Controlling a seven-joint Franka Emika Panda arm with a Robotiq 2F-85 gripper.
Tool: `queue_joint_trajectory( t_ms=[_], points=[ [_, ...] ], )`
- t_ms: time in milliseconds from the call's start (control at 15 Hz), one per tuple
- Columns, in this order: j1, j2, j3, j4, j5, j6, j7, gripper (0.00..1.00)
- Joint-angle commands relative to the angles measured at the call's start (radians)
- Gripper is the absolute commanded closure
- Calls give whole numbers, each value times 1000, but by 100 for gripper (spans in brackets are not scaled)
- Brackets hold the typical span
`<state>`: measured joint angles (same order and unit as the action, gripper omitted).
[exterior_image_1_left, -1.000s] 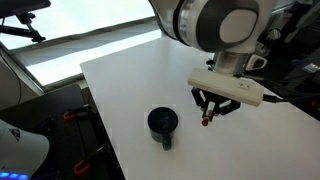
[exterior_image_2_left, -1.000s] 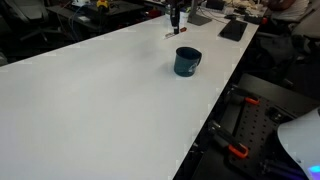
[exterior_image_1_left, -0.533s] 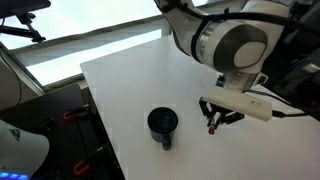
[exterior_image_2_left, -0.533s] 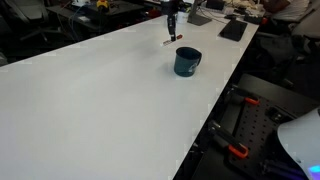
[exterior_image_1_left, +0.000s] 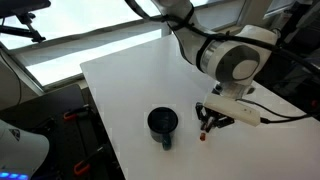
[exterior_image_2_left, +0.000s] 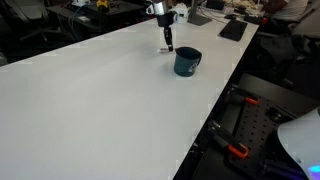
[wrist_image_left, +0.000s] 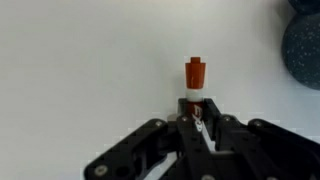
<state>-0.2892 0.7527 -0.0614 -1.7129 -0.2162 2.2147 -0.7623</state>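
My tool (wrist_image_left: 196, 112) is clamped on a marker (wrist_image_left: 195, 76), its fingers pressed together against the white barrel. The orange-capped end sticks out past the fingertips and points sideways over the white desk (exterior_image_1_left: 120, 80). I cannot tell whether the cap touches the surface. In both exterior views the marker (exterior_image_1_left: 204, 132) (exterior_image_2_left: 168, 43) hangs near a dark blue mug (exterior_image_1_left: 163, 125) (exterior_image_2_left: 186, 62), which stands upright on the desk, apart from my tool.

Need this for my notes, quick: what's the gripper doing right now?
gripper: closed, holding an orange-capped marker by its white body.
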Motion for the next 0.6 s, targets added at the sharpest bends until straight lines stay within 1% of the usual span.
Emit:
queue_joint_trajectory(
  t_ms=[0,200,267,333,400,467,533],
  points=[
    [-7,49,13,62,17,-61,-28,95],
    [-1,47,9,66,9,-83,-21,95],
    [4,41,6,63,6,-100,-13,56],
    [9,32,2,53,-1,-110,-8,53],
    [12,15,1,33,-6,-110,-9,48],
    [4,37,2,46,0,-80,-2,64],
    [5,37,2,46,0,-85,-2,58]
  ],
)
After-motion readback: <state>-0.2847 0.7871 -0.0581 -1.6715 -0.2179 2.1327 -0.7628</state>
